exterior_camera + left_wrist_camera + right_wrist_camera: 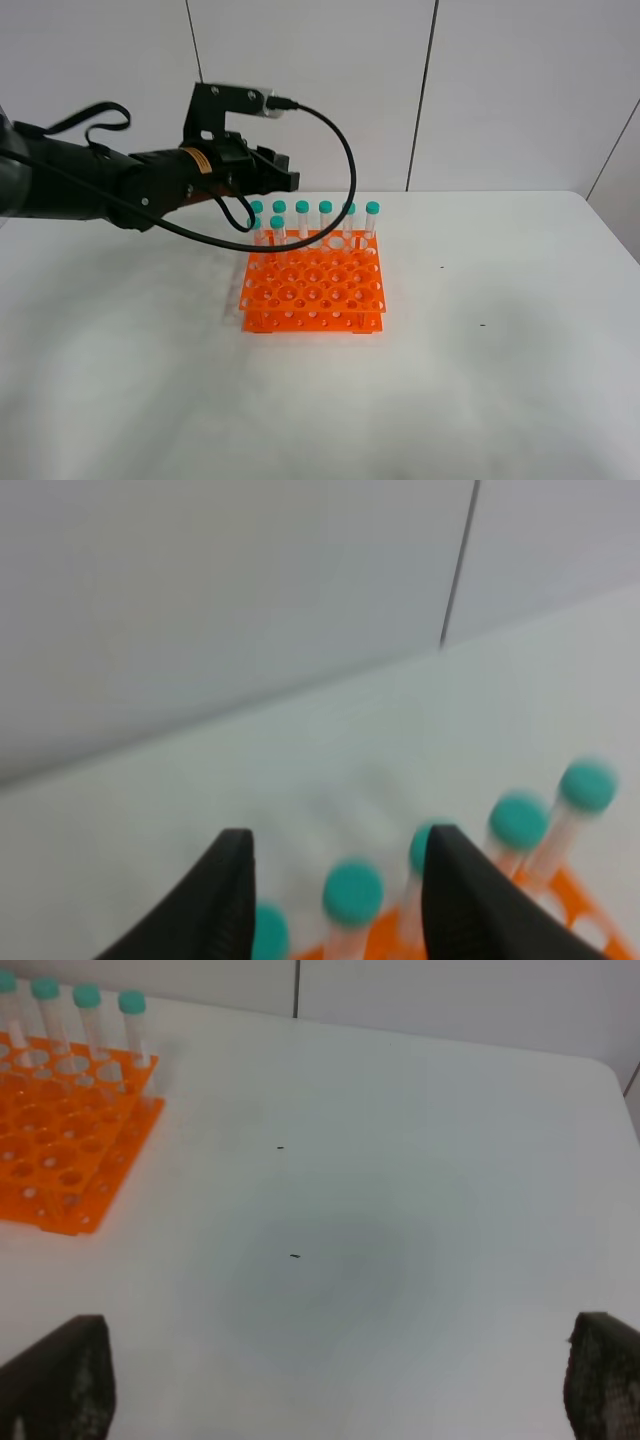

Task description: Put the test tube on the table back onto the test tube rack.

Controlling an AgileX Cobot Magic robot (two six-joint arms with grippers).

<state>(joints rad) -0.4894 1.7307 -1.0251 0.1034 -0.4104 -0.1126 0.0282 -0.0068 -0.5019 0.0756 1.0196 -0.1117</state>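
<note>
The orange test tube rack (313, 285) stands mid-table on the white table (480, 380). Several teal-capped tubes stand upright along its back row. Two more test tubes stand side by side in the second row at the back left. No tube lies on the table in any view. My left gripper (287, 179) hovers just above and behind the rack's back left corner. In the blurred left wrist view it (338, 835) is open and empty, with a teal cap (352, 892) below the gap, apart from both fingers. My right gripper (330, 1380) is wide open and empty, over bare table right of the rack (60, 1140).
A grey panelled wall (500, 90) runs behind the table. The left arm's black cable (345, 160) loops over the rack's back row. Two tiny dark specks (294, 1255) mark the table right of the rack.
</note>
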